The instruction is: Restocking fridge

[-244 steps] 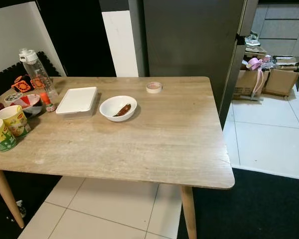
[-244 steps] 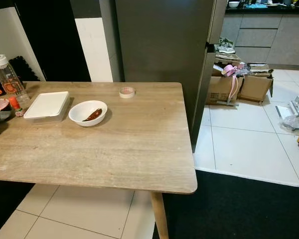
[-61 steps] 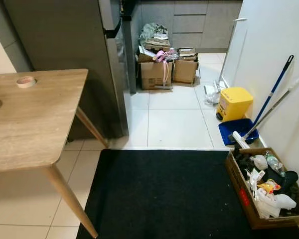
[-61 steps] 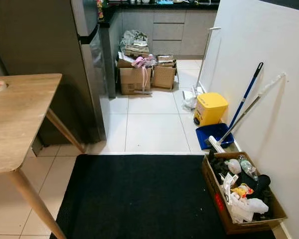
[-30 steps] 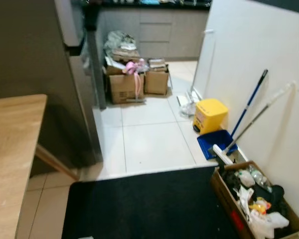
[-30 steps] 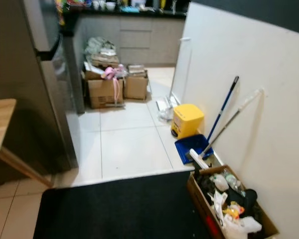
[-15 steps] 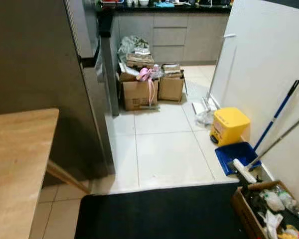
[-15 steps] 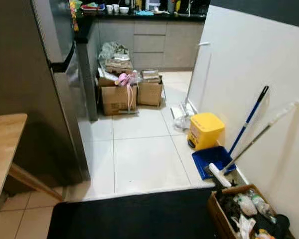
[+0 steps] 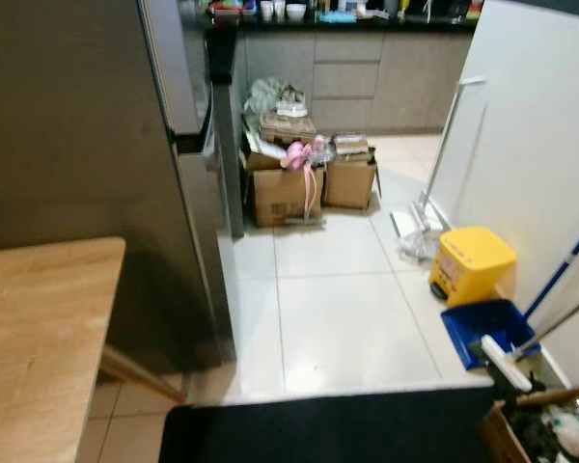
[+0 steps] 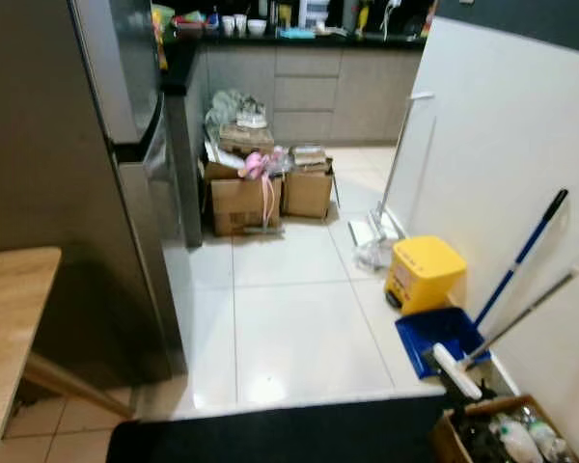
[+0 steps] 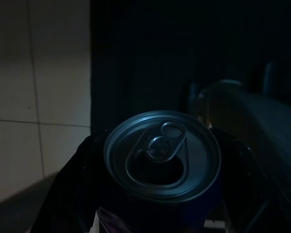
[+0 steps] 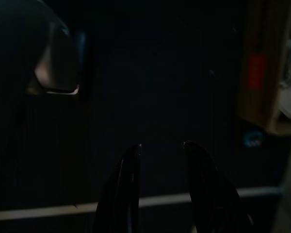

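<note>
The tall grey fridge stands at the left, its doors shut, with a dark handle on its front edge. In the left wrist view my left gripper is shut on a drink can with a silver top and pull tab, and a black finger presses each side of it. The can hangs over the edge of the black mat and the pale tiles. In the dim right wrist view my right gripper hangs over the dark mat, open with nothing between its fingers.
The wooden table's corner is at lower left, the black mat just ahead. Cardboard boxes stand beyond the fridge. A yellow bin, a blue dustpan, mops and a rubbish box line the white wall.
The view has swung right, from the table to the tiled passage beside the fridge, and has since moved closer and tilted up. Nothing in the scene has moved.
</note>
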{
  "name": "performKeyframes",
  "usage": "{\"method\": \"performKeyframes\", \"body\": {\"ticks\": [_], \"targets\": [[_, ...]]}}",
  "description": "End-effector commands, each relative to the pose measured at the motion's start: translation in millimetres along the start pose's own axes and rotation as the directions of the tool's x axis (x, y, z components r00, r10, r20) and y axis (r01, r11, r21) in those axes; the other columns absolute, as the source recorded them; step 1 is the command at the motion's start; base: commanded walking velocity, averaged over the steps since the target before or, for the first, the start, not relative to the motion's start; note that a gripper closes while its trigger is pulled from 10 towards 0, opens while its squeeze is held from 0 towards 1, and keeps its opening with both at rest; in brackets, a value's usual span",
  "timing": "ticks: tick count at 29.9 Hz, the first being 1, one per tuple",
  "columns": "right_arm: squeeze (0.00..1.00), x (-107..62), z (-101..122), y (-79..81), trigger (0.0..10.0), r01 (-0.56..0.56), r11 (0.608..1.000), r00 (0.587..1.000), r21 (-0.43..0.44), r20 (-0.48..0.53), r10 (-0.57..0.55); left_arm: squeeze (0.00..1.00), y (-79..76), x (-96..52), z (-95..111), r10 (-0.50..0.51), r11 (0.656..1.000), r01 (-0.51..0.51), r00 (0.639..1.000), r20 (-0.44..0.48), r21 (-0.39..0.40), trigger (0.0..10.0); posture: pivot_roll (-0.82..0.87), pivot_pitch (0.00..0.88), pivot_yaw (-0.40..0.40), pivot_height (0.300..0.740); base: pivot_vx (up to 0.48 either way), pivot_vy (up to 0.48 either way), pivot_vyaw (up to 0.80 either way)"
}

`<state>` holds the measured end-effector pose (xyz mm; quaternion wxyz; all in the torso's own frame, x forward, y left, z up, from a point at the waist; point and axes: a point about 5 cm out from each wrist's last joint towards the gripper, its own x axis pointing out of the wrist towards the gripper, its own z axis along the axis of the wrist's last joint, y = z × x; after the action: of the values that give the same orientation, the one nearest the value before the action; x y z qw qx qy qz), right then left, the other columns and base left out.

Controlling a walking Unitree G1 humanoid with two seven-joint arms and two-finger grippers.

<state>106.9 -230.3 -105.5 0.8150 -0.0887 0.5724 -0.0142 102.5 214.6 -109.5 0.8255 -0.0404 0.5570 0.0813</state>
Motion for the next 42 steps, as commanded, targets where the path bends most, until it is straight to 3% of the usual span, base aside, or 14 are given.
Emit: {"method": "performKeyframes", "body": {"ticks": [1,20,26,39,42], "targets": [[0.00,0.1,2.5,0.6,10.0,-0.015,0.999,1.000,0.050,0.020,0.014,0.00,1.3,-0.3,-1.1,0.001,1.000,-0.001,1.000,-0.005,0.009,10.0,-0.09,0.000,0.010,0.740,0.292,0.000,0.00],[0.00,0.0,1.6,0.8,10.0,-0.017,0.999,1.000,0.039,0.015,0.016,0.00,0.8,-0.1,0.3,-0.002,1.000,0.002,1.000,0.000,0.014,10.0,-0.09,0.000,0.007,0.740,0.287,0.000,0.00],[0.00,0.0,1.9,0.8,10.0,-0.016,0.999,1.000,0.035,0.017,0.016,0.00,-0.6,0.2,3.4,-0.018,1.000,0.018,1.000,0.017,-0.001,10.0,-0.09,0.000,0.007,0.740,0.000,0.000,0.00],[0.00,0.1,2.1,3.3,10.0,-0.053,0.997,0.998,0.055,0.020,0.052,0.00,-3.6,0.3,0.6,-0.030,1.000,0.030,1.000,0.005,-0.004,10.0,-0.10,0.000,0.006,0.740,0.000,-0.460,0.00],[0.00,-0.1,3.1,8.2,10.0,-0.119,0.986,0.992,0.115,0.042,0.115,0.00,-3.6,0.3,0.9,-0.030,1.000,0.030,1.000,0.006,-0.003,10.0,-0.10,0.000,0.007,0.740,0.000,-0.465,0.00]]}}
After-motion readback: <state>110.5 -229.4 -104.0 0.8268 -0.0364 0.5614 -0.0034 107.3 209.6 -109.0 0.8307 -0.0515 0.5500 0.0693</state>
